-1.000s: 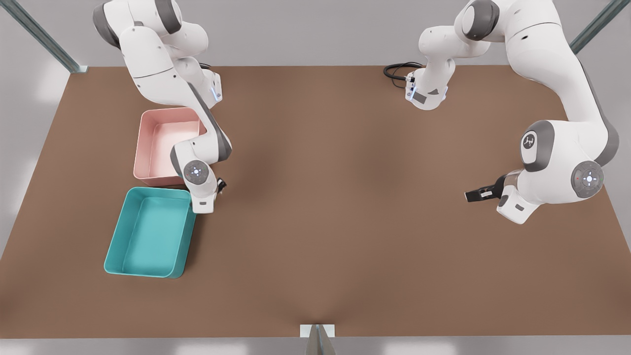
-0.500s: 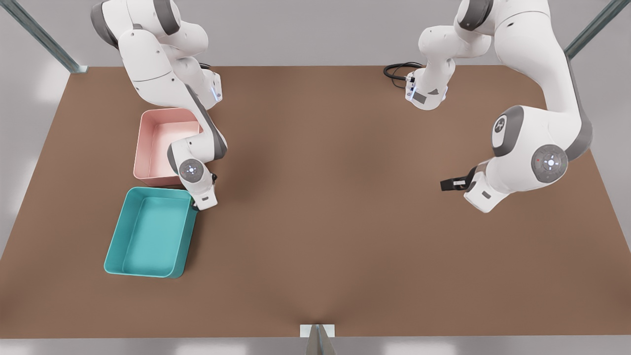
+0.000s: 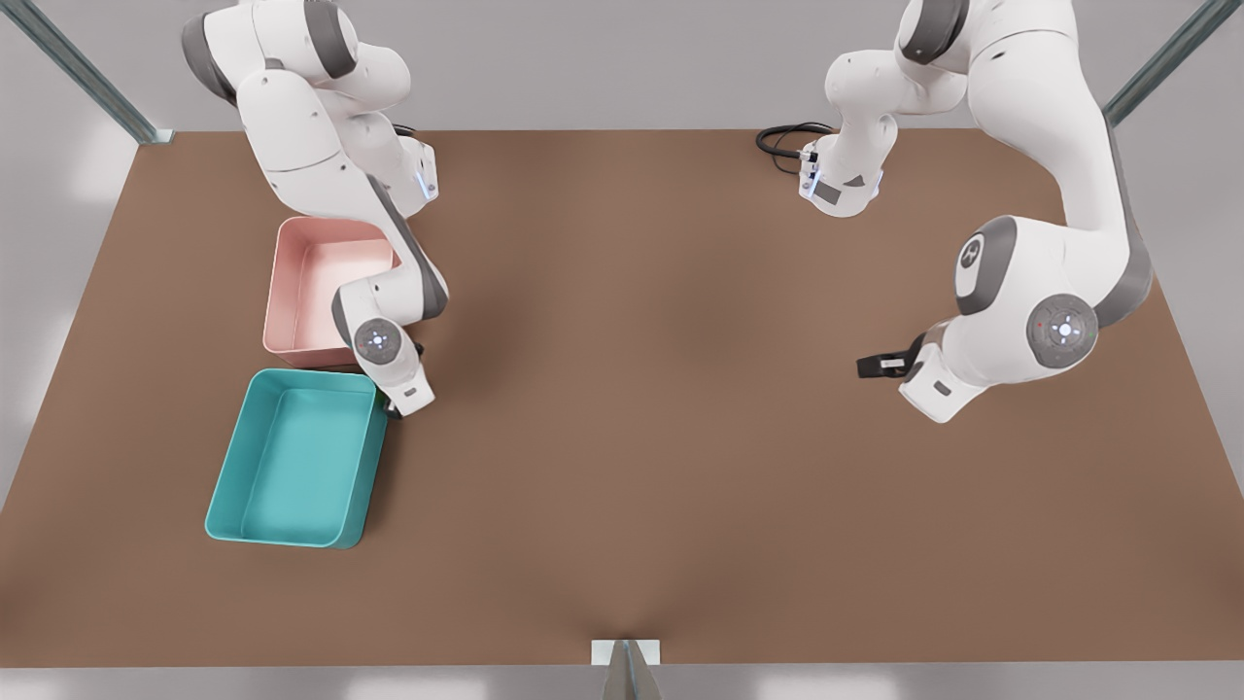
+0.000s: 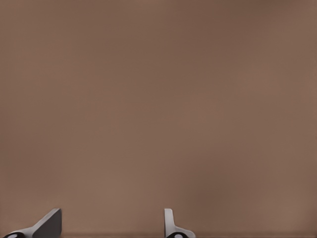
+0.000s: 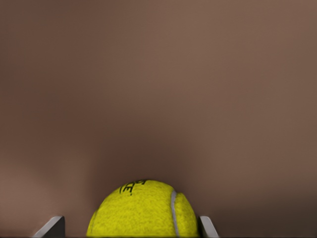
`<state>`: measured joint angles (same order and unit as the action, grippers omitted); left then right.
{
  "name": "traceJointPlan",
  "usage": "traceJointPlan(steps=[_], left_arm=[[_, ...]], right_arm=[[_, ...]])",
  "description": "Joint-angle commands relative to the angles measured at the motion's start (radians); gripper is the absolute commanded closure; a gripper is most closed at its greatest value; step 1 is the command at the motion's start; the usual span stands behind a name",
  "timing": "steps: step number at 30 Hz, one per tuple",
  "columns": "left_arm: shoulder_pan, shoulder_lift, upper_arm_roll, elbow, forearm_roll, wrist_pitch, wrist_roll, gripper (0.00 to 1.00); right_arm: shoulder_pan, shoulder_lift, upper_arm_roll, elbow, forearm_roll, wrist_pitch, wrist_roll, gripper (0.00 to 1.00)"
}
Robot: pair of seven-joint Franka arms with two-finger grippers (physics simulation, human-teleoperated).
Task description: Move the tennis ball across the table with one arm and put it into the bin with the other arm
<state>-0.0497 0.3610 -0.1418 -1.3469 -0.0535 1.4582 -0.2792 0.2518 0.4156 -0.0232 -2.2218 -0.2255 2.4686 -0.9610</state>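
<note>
Tennis ball (image 5: pixel 141 208) between open fingers of right hand (image 5: pixel 131 225), resting on table (image 3: pixel 632 389) just beside bin (image 3: pixel 292 467), toward table edge at front view's left. Left hand (image 3: pixel 880 365) spread, nothing held, hung toward opposite edge.

A brown table (image 3: pixel 680 467), flat and matte, spans nearly the whole front view. Two open tubs rest directly on it toward the front view's left: a teal bin (image 3: pixel 225 486) nearer the camera edge and a smaller pink tub (image 3: pixel 284 292) just beyond it, the two close together, with the pink tub's near right corner hidden behind an arm. At the far edge stand two white arm bases (image 3: pixel 841 190), one behind the pink tub and one toward the front view's right, the latter with a black cable (image 3: pixel 780 141) looped beside it on the tabletop.
</note>
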Motion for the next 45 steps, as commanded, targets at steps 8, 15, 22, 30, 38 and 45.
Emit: traceJointPlan(steps=[8,15,22,30,38,45], left_arm=[[-0.002,0.004,0.001,0.000,0.000,-0.001,-0.005,0.00],[-0.004,0.016,-0.001,0.000,0.000,0.004,-0.008,0.00],[-0.006,0.024,-0.001,0.002,0.000,0.004,-0.006,0.00],[-0.015,0.024,-0.001,0.002,0.001,0.004,-0.008,0.00],[-0.019,0.024,-0.001,0.002,0.001,0.004,-0.008,0.00],[-0.033,0.024,-0.001,0.002,0.006,0.002,-0.009,0.00]], right_arm=[[0.000,0.017,-0.017,0.013,0.002,0.007,-0.124,0.04],[0.006,0.029,-0.015,0.028,0.000,0.006,-0.125,0.56],[0.017,0.020,-0.004,0.086,-0.002,-0.017,-0.124,0.57],[-0.062,-0.084,0.039,0.257,0.003,-0.327,-0.219,0.58],[-0.154,-0.078,-0.043,0.238,0.049,-0.329,-0.274,0.00],[-0.160,-0.093,-0.047,0.318,0.239,-0.423,-0.178,0.00]])
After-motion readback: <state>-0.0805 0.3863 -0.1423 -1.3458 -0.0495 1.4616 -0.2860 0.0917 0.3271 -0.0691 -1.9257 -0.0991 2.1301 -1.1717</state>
